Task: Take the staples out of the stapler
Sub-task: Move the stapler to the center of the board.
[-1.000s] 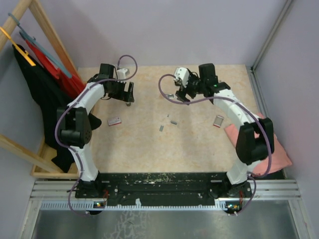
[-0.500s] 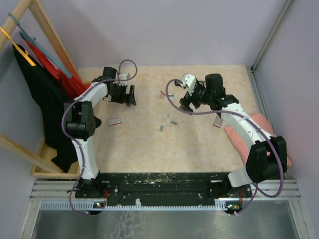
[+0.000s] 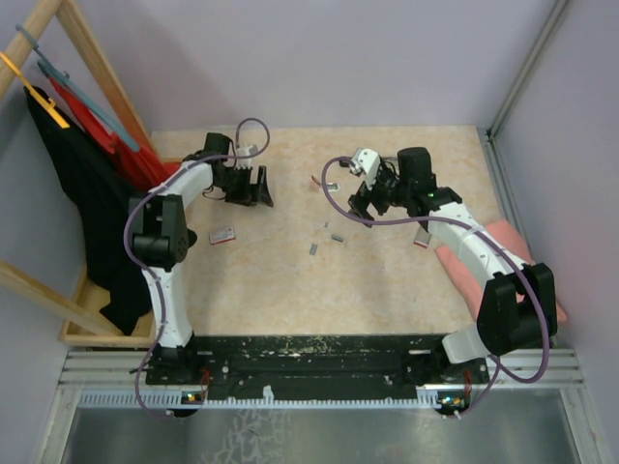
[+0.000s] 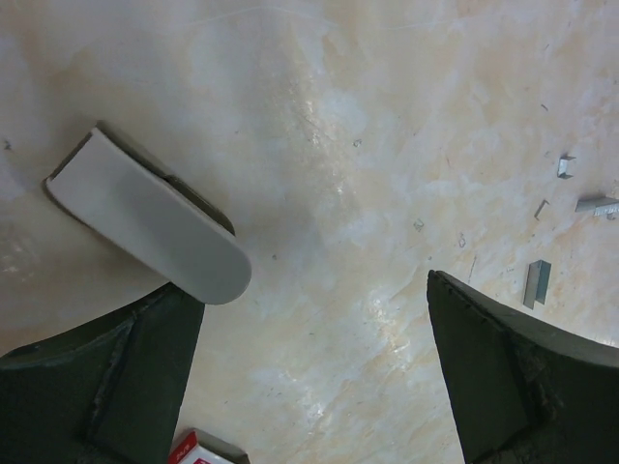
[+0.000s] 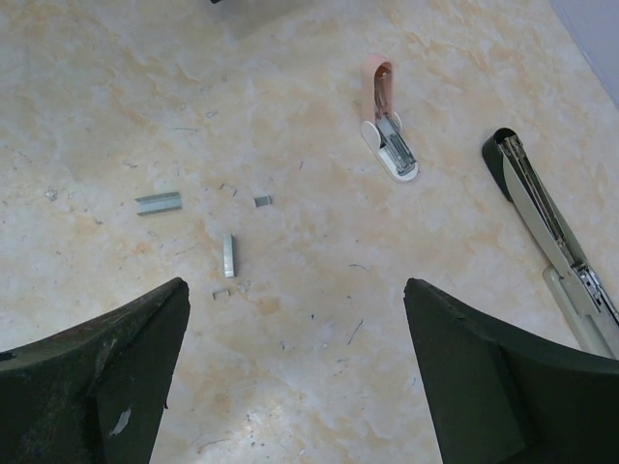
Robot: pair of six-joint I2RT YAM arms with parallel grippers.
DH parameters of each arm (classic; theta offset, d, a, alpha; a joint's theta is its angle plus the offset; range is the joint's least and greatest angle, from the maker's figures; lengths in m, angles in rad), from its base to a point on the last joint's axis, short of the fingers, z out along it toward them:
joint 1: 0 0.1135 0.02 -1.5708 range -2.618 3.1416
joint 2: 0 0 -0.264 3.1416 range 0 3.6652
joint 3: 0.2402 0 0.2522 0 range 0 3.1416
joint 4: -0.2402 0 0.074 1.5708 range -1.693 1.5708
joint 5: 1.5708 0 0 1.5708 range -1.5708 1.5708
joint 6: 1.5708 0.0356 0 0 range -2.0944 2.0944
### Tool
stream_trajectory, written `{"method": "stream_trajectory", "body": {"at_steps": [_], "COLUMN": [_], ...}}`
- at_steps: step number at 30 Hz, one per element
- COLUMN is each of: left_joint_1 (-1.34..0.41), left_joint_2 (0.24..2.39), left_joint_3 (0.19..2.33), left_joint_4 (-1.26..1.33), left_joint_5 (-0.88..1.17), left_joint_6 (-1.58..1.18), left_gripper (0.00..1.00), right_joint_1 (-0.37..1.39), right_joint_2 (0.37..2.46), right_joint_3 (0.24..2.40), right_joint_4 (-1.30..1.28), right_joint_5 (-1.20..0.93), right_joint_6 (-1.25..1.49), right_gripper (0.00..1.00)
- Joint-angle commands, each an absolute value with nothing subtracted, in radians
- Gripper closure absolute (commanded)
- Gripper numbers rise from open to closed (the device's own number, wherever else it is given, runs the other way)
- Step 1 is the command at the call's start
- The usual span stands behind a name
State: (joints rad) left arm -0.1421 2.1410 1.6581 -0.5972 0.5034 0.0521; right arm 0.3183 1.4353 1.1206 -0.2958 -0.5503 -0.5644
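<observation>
A small pink stapler (image 5: pixel 387 126) lies open on the table with its magazine showing; from above the pink stapler (image 3: pixel 322 181) sits between the two arms. A longer cream stapler (image 5: pixel 551 232) also lies open, and its cream body (image 4: pixel 145 217) rests near my right gripper. Loose staples (image 5: pixel 228 254) are scattered on the tabletop, seen too from the left as staples (image 4: pixel 536 283) and from above as staples (image 3: pixel 337 235). My left gripper (image 4: pixel 309 285) (image 3: pixel 253 188) is open and empty. My right gripper (image 5: pixel 295 285) (image 3: pixel 366 205) hangs open over bare table, near the staples.
A small red-and-white box (image 3: pixel 223 234) lies near the left arm, its corner (image 4: pixel 198 449) showing under the left finger. Another box (image 3: pixel 424 235) lies by the right arm, beside a pink cloth (image 3: pixel 503 261). A wooden frame with fabric (image 3: pixel 77 164) stands left.
My right gripper has pulled back from the pink stapler toward the right and opened slightly wider. My left gripper has shifted a little to the right and turned.
</observation>
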Motion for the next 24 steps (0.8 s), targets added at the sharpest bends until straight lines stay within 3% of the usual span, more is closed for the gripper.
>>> {"method": "stream_trajectory", "body": {"at_steps": [1,16,24], "left_joint_1": [-0.17,-0.238,-0.237], "left_joint_2": [2.167,2.233,2.128], "left_joint_3": [1.668,1.804,1.761], "left_joint_4": [-0.57,-0.574,-0.602], "left_joint_5": [0.537,0.545,0.61], "left_joint_6": [0.031,0.037,0.14], "left_gripper": [0.0,0.01,0.01], "right_joint_1": [0.315,0.315,0.316], "right_joint_2": [1.407,1.402,1.399], "right_joint_3": [1.128,1.119,1.114], "right_joint_4": [-0.259,-0.265,-0.292], "right_joint_5": [-0.578,-0.571,-0.598], "right_joint_6": [-0.566,-0.586,-0.636], "right_gripper": [0.08,0.06,0.06]}}
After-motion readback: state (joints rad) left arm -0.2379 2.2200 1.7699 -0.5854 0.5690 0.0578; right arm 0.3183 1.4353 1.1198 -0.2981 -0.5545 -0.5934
